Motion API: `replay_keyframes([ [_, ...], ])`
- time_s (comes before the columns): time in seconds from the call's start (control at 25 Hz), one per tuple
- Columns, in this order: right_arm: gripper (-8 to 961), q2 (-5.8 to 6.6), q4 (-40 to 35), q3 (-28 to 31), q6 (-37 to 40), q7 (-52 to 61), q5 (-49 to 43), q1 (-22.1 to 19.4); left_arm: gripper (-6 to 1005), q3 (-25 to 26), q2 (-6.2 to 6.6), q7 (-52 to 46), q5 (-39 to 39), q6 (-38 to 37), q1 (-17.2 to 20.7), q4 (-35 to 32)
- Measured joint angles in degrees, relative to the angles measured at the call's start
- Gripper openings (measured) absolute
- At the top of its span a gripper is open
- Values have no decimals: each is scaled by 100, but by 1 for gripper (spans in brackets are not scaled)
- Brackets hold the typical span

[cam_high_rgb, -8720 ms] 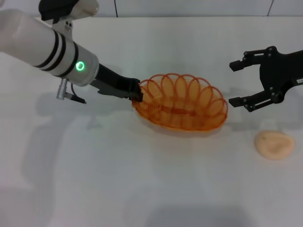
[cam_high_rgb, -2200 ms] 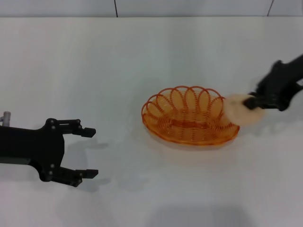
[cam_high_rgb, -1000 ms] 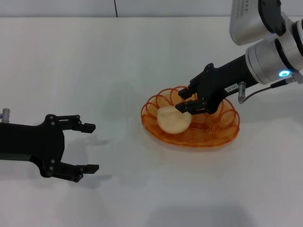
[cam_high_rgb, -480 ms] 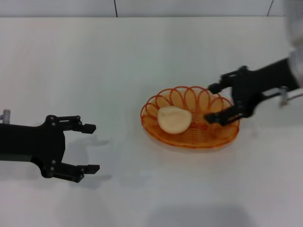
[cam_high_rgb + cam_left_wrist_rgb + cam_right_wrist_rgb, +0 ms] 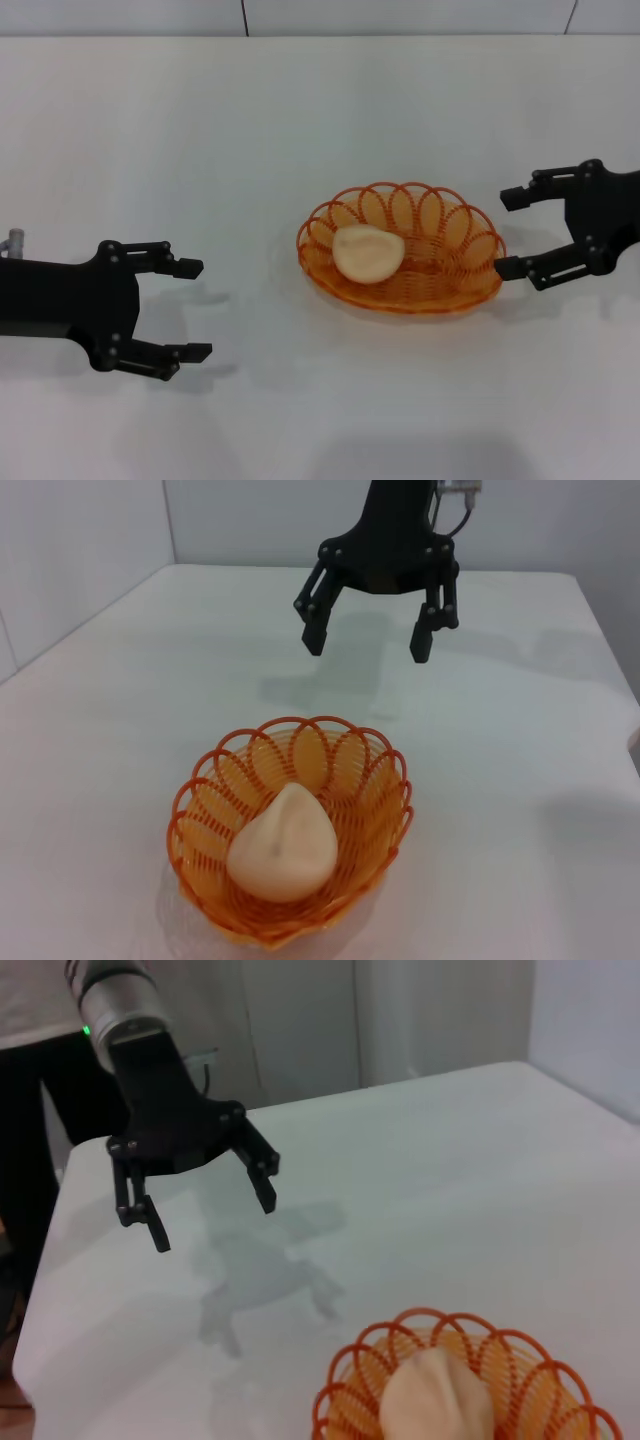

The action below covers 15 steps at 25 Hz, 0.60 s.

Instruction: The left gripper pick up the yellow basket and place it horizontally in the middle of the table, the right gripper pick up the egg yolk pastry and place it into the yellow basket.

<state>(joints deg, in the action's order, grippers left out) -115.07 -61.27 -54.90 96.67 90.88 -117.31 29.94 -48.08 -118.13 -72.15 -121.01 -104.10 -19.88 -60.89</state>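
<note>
Bright even light; soft shadows; sharp focus.

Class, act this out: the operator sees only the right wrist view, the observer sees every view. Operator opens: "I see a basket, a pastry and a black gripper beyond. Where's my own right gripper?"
Observer: The right gripper sits just outside the orange basket, on its right side, holding nothing.
Operator: Are its fingers open?
Observer: Yes, spread wide; the left wrist view shows this too.
Operator: Is the pastry fully inside?
Observer: Yes, the egg yolk pastry lies in the basket's left half.
Operator: And the other gripper?
Observer: The left gripper is open over the table, well left of the basket.
</note>
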Motion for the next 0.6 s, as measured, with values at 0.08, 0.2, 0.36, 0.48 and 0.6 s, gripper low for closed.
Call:
replay_keyframes([
  [0.08,872,20,181,128,-29,-128,4,-35,882,54,5,20,0,34,-24,69],
  [0.2,872,66,474,307,-49,-318,3,-41,882,202,22,44,13,46,-81,188],
  [0.36,872,93,648,405,-61,-525,29,-47,882,276,110,37,28,28,-261,514],
  [0.48,872,108,817,420,-82,-708,21,-56,882,279,162,27,32,28,-365,673],
  [0.6,872,156,965,431,-110,-806,25,-39,882,280,172,14,55,-5,-405,697],
])
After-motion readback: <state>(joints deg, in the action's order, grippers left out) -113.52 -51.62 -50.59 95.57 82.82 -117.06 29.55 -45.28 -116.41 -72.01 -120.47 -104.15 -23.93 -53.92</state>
